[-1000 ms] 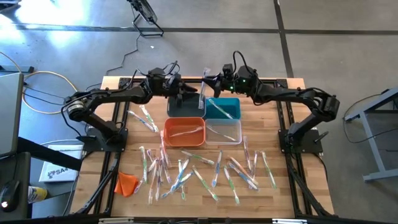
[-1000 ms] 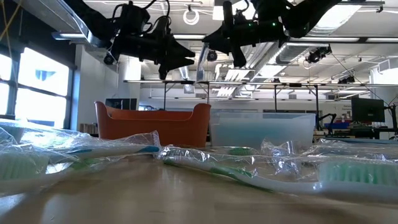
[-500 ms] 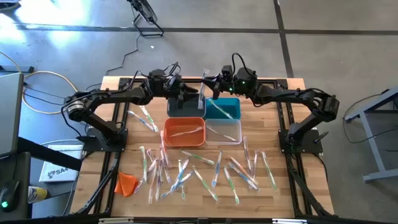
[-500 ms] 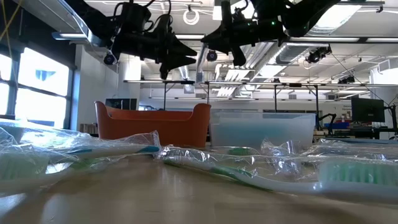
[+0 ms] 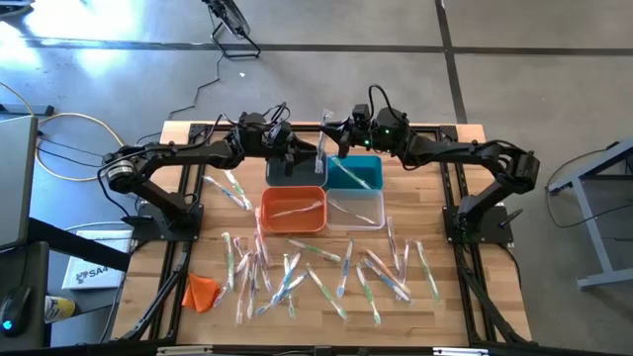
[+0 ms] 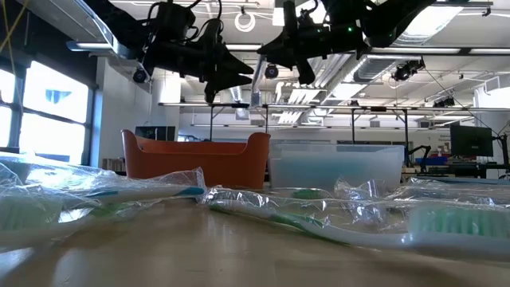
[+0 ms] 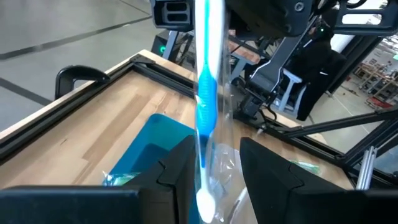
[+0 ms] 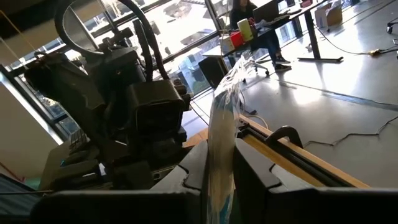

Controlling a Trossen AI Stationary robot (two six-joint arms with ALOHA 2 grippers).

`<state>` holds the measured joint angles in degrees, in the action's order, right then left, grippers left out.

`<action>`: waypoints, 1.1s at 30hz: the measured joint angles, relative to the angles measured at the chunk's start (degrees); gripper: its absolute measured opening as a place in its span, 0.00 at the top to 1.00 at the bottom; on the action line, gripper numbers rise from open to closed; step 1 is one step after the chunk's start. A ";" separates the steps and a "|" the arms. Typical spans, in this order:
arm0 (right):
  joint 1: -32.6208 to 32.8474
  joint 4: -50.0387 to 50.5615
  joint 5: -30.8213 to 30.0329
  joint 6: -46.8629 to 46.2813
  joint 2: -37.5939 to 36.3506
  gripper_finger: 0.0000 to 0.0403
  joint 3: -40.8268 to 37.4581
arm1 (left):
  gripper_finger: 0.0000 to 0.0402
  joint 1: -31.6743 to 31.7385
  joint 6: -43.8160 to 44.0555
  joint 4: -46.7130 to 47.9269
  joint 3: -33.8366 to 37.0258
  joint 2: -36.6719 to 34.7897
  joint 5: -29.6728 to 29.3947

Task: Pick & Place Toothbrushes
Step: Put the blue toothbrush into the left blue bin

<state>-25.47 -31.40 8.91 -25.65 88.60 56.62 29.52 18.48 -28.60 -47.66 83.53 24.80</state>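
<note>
One wrapped toothbrush with a blue handle point(image 7: 208, 93) stands upright in the air above the far bins point(image 5: 321, 148). My right gripper point(image 8: 221, 155) is shut on it from the table's right. My left gripper point(image 7: 214, 155) is open, level with it from the left. Its fingers stand on either side of the wrapper, and I cannot tell whether they touch it. Several more wrapped toothbrushes point(image 5: 316, 272) lie flat on the near half of the table, and a few point(image 5: 232, 188) lie left of the bins. My right gripper pinches the toothbrush's clear wrapper point(image 8: 219, 124) between its two fingers, coming level from the table's right, across its length. The toothbrush stands upright, lifted clear above the bins, with its ends above and below the fingers point(image 6: 256, 89).
Four bins sit mid-table: dark grey point(image 5: 277, 176), teal point(image 5: 368, 180), orange point(image 5: 267, 210) and clear point(image 5: 374, 213). The orange and teal ones hold a toothbrush each. An orange cloth lump point(image 5: 201, 290) lies at the near left corner. Bare wood shows to the right of the bins.
My left gripper has hardly moved, staying open. My right gripper has kept its hold on the toothbrush and has hardly moved.
</note>
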 joint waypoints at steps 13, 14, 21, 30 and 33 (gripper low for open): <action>0.74 0.02 -1.44 0.04 -0.04 0.89 0.00 | 0.69 -0.06 0.26 0.64 0.00 0.00 -0.04; 0.77 0.02 -1.43 0.04 -0.04 0.89 0.00 | 0.69 -0.28 0.28 0.64 0.00 0.00 -0.06; 2.44 -0.50 -1.47 0.41 -0.04 0.89 -0.02 | 0.69 -2.79 -0.04 0.64 0.01 0.00 -0.46; 4.13 -0.55 -3.02 0.48 -0.04 0.89 -0.02 | 0.69 -3.65 -0.05 0.72 0.02 0.00 -3.39; 4.13 -0.54 -3.03 0.48 -0.04 0.89 -0.02 | 0.69 -3.67 -0.02 1.16 0.02 0.00 -3.39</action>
<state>-21.34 -31.94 5.87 -25.17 88.55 56.60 25.85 18.46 -27.45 -47.64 83.53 21.41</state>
